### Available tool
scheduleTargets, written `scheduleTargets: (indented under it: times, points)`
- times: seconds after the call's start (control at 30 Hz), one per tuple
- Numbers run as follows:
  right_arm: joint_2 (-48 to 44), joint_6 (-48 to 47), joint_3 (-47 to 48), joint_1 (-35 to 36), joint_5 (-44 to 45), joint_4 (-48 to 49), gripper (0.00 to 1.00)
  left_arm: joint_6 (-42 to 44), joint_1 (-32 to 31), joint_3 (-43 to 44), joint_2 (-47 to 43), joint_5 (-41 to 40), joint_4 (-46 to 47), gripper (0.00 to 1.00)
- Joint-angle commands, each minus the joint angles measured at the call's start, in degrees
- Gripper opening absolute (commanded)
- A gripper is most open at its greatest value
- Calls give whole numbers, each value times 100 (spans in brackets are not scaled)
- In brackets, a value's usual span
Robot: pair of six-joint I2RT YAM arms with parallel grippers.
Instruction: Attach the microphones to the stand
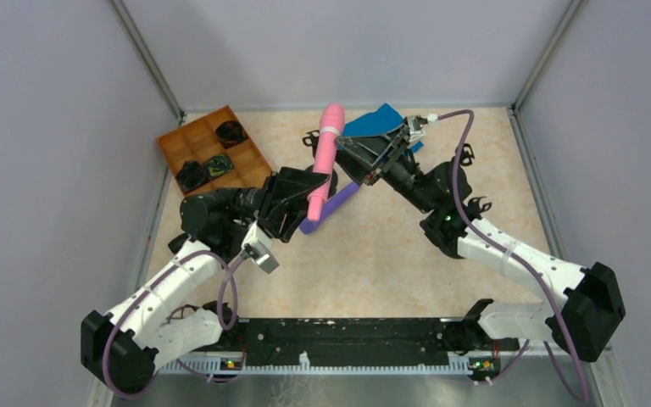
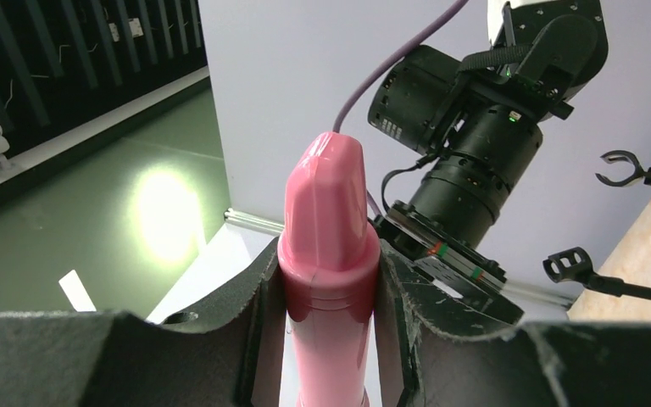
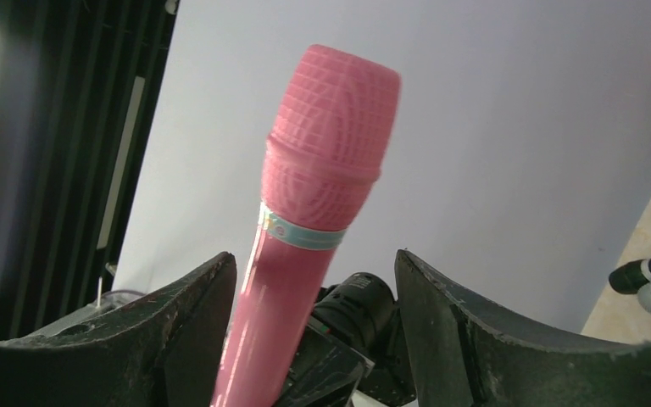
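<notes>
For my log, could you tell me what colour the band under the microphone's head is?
Pale teal band, clearest in right wrist view.

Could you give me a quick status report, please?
Left gripper shut on pink microphone. Right gripper open, straddling its shaft. Not on stand yet. Purple microphone underneath.

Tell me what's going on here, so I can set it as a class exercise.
The left tool is shut on a pink mic and holds it up off the table. The right tool is open, its fingers on either side of the mic's handle without gripping it. A purple mic lies on the table below. Neither mic sits in the stand's clips yet.
</notes>
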Motion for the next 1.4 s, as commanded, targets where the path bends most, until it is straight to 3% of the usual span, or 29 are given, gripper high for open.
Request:
scheduleTargets:
  times: [0.0, 0.37, 0.5, 0.6, 0.7, 0.73, 0.77, 0.8, 0.97, 1.07, 1.2, 1.37]
  points:
    - [-201, -40, 58, -27, -50, 565, 69, 405, -27, 154, -44, 175, -147, 0]
    - [332, 205, 502, -39, -712, 457, 65, 333, -37, 331, 74, 855, -431, 0]
    - [316, 211, 405, -31, -590, 568, 47, 479, -34, 345, 20, 799, -751, 1]
    - [167, 75, 291, -52, -342, 525, 30, 499, -35, 290, -40, 580, -947, 26]
    - [19, -28, 249, -89, -157, 341, 14, 500, -38, 201, -117, 367, -1087, 41]
    - [-11, -32, 221, -108, -127, 341, 11, 423, -36, 169, -134, 293, -1098, 57]
    - [-49, -18, 194, -120, -96, 368, 8, 302, -33, 156, -159, 218, -1130, 92]
    - [-81, -22, 167, -141, -65, 387, 5, 153, -33, 162, -179, 146, -1197, 98]
    - [-351, -127, -10, -379, 165, 391, 0, -597, -39, 115, -463, -157, -1734, 99]
    - [-630, -500, -178, -664, 446, 299, 0, -1490, -42, 51, -572, -580, -1744, 99]
    - [-1102, -2255, -97, -809, 1351, -481, 0, -3298, -123, 342, -330, -1726, -1895, 98]
    - [-1418, -4747, -77, -808, 2247, -656, 0, -4847, -160, 1245, 105, -2361, -3256, 99]
